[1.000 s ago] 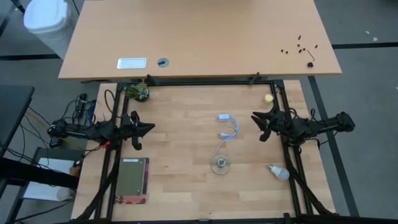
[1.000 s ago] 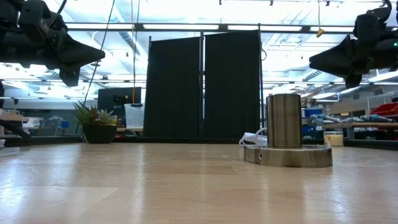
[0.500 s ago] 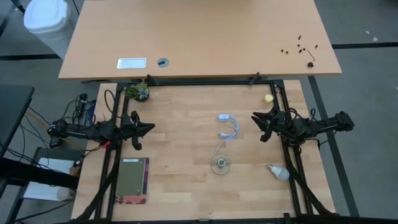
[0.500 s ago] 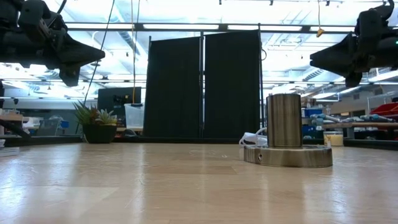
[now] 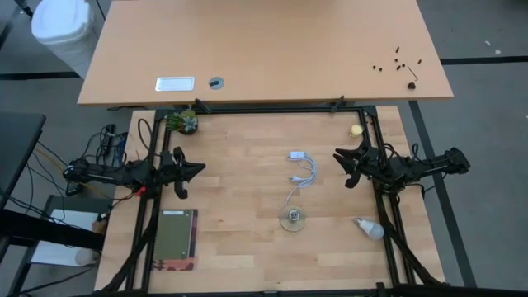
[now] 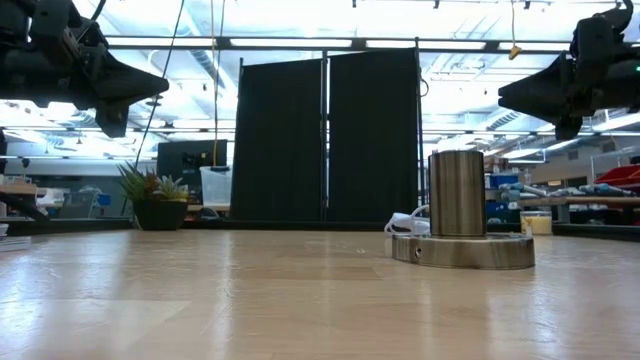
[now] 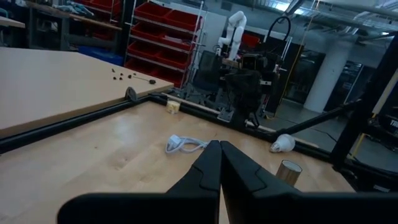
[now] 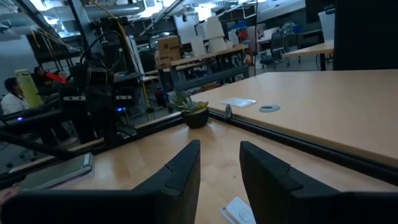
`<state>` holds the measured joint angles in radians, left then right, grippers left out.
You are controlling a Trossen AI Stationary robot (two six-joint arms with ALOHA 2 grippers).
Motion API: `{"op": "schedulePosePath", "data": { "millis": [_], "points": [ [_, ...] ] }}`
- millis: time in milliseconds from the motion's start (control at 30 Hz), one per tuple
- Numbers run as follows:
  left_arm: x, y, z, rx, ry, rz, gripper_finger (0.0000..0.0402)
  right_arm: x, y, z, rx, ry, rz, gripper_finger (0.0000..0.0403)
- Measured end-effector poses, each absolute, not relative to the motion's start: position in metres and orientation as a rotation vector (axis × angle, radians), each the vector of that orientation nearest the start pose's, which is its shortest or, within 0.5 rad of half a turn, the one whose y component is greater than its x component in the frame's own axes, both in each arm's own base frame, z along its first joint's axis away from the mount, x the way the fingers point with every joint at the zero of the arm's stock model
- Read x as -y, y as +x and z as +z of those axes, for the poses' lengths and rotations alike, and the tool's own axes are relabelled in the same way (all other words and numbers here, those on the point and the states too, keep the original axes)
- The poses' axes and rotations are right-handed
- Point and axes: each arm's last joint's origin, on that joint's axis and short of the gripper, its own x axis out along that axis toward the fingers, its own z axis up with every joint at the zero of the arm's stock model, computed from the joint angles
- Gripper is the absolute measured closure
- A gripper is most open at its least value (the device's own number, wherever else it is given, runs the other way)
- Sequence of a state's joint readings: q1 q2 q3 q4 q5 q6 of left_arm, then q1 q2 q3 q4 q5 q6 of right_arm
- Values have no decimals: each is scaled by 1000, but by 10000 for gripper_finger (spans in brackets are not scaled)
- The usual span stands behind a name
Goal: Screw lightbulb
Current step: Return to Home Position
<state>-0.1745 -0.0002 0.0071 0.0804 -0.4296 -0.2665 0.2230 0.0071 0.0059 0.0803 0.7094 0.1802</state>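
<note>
Lightbulb (image 5: 370, 228) lies on its side, apart from the socket (image 5: 292, 219). Right gripper (image 5: 343, 167), nearer, hovers slightly parted; left gripper (image 5: 191, 171) is closed, empty.

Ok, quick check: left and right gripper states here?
Left gripper: shut, holding nothing, raised over the table's left side.
Right gripper: open, empty, raised over the right side.

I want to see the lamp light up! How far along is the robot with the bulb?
The lightbulb lies on its side on the table, apart from the metal socket base, so it isn't screwed in. Neither hand holds anything: left hand shut, right hand open, both raised at the table's sides. Picking up and screwing in remain.
</note>
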Motion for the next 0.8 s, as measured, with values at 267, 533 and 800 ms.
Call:
{"op": "schedulePosePath", "data": {
  "millis": [267, 533, 800],
  "points": [
    [4, 95, 174, 124, -293, 242, 390, -2, 92, 172, 115, 213, -479, 280],
    [4, 95, 174, 127, -294, 241, 390, -2, 92, 172, 115, 213, -479, 280],
    [4, 95, 174, 128, -294, 241, 390, -2, 92, 172, 115, 213, -479, 280]
  ]
}}
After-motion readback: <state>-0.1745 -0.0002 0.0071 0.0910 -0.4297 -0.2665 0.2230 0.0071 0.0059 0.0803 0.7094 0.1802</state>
